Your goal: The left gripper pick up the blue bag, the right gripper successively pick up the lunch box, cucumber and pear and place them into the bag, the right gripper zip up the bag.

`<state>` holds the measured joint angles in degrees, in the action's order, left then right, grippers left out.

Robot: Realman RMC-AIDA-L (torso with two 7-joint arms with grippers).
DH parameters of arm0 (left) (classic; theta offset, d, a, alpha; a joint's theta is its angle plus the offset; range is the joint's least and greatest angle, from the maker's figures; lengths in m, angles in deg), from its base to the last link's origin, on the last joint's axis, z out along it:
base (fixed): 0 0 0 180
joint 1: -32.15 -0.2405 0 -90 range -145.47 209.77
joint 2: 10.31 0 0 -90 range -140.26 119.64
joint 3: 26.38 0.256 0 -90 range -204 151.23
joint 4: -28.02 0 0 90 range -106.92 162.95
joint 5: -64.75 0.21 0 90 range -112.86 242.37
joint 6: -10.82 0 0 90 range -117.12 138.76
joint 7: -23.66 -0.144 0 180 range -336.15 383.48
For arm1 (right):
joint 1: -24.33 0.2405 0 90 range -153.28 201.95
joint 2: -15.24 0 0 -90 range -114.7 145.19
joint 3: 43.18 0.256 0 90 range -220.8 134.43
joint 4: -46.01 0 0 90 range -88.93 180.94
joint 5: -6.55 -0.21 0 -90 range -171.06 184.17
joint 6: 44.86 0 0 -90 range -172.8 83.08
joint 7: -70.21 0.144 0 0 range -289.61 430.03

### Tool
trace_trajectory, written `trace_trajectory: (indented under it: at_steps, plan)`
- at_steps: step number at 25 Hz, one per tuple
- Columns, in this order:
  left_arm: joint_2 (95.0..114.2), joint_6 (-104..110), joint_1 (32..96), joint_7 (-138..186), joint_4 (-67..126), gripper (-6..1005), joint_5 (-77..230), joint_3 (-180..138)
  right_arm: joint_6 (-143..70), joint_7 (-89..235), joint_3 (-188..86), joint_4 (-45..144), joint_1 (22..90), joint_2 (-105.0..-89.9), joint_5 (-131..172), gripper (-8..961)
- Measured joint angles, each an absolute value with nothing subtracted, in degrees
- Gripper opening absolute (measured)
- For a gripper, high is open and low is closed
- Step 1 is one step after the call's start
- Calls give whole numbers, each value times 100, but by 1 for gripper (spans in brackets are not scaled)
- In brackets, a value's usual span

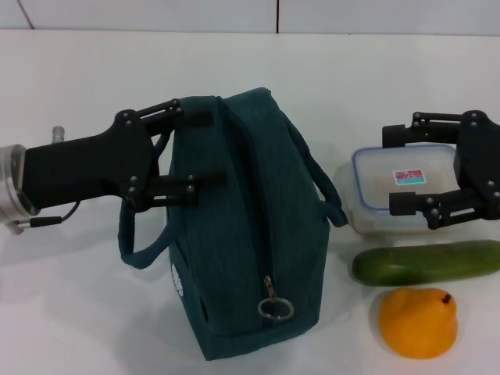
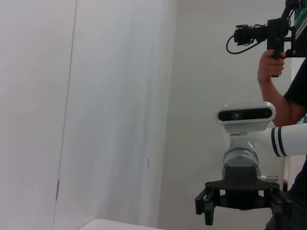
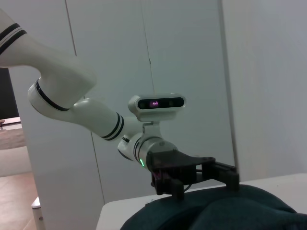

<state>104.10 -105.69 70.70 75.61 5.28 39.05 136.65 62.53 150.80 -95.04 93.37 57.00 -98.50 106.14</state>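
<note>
On the white table there were four loose things: one blue bag, one lunch box, one cucumber and one pear. The bag stood upright near the middle, its zipper running along the top with a single silver ring pull at the near end and a small white round logo on the side facing the robot's left. Its two loop handles hung down, one on each side. The left gripper reached in from the left with its two fingers spread apart, one by the bag's upper far edge and one above its top nearer the front, straddling the left handle; it was not closed on the fabric. To the right of the bag sat the clear lunch box with its blue-rimmed lid and one pink-and-teal sticker. The right gripper hovered over it, fingers open, one finger over the far edge and one over the near edge. The cucumber lay lengthwise just in front of the box, and the pear rested just in front of the cucumber, near the table's front edge.
</note>
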Motion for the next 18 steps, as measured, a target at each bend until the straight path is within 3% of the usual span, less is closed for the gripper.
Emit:
trace_trajectory:
  at_steps: [13, 18]
  plan:
    - [10404, -10570, 7101, 7789, 541, 842, 3774, 13656, 6261, 15006, -9504, 9347, 5703, -9851, 10613, 872]
    - [10252, -10571, 7299, 8870, 476, 842, 3758, 13656, 6270, 15003, -9504, 9347, 5736, -9833, 10613, 872]
